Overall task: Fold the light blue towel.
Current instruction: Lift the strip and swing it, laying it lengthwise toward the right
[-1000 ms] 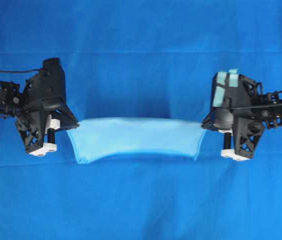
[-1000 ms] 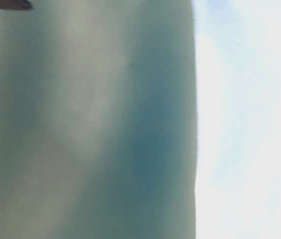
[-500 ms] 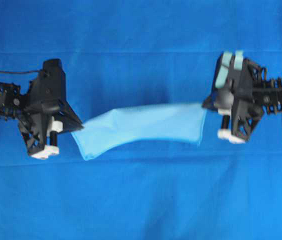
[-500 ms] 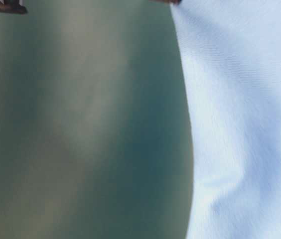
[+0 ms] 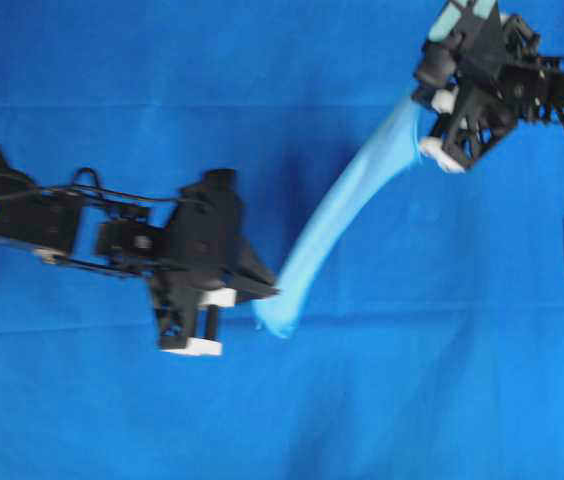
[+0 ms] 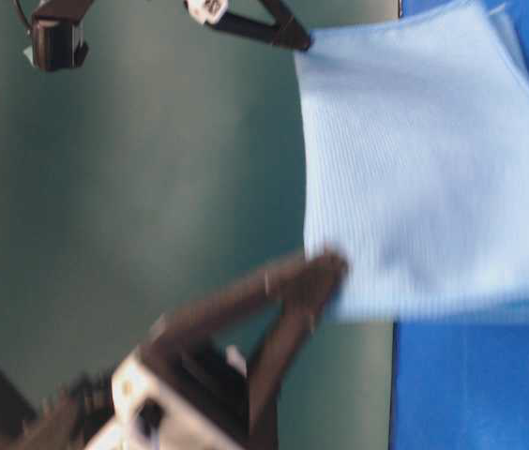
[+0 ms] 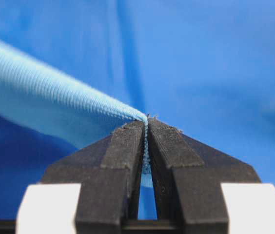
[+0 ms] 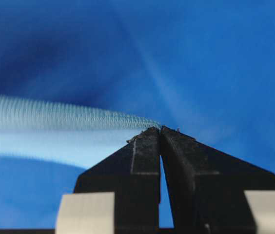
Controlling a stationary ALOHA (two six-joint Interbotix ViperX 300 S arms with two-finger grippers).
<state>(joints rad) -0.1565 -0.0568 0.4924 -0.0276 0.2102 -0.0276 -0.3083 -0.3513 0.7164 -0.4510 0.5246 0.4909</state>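
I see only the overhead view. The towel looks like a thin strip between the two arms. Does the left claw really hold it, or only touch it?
Observer: It holds it. In the left wrist view the left claw is shut, with the hem of the light blue towel pinched between its fingertips.
Operator: And the right one?
Observer: The same. In the right wrist view the right claw is shut on a towel corner at its tips.
Operator: Why is the towel so narrow for me?
Observer: You see it edge-on. In the table-level view the towel hangs as a broad sheet between both claws.
Operator: Does it touch the table covering?
Observer: I cannot tell from any view.
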